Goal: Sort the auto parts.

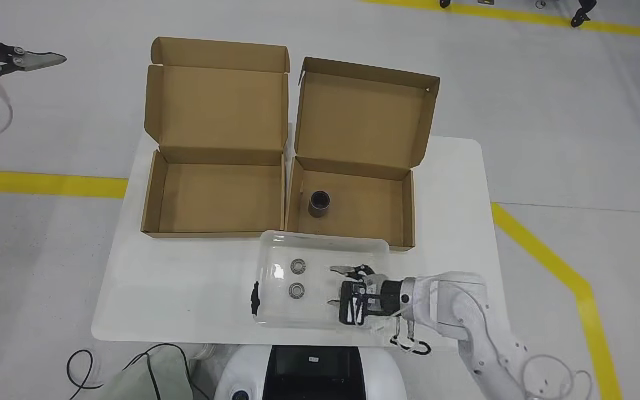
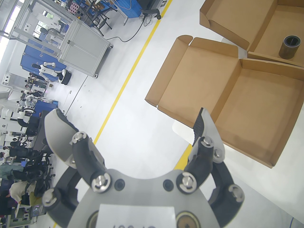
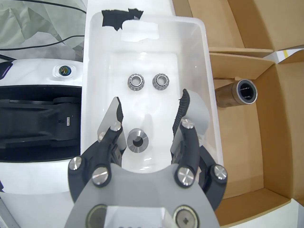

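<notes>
Right pincer [image 3: 150, 100], released, hangs over the white plastic tray [image 1: 320, 238] at 6 o'clock on the white surface [image 1: 450, 180]. A silver tapered metal bushing [image 3: 137, 140] lies between its fingers, and two ribbed steel bearings [image 3: 135, 81] lie toward 9 o'clock. A dark metal cylinder [image 1: 320, 204] sits in the brown cardboard box [image 1: 375, 205] at 12 o'clock. Left pincer [image 2: 129, 117] gapes, released.

Right gripper [image 1: 342, 290]: is covering part of the white tray [image 1: 300, 240] floor in the top view.
Ring parts [image 1: 297, 266]: are appearing too small there for detail.
Cylinder's box [image 2: 268, 34]: is running off the left wrist view's edge.
</notes>
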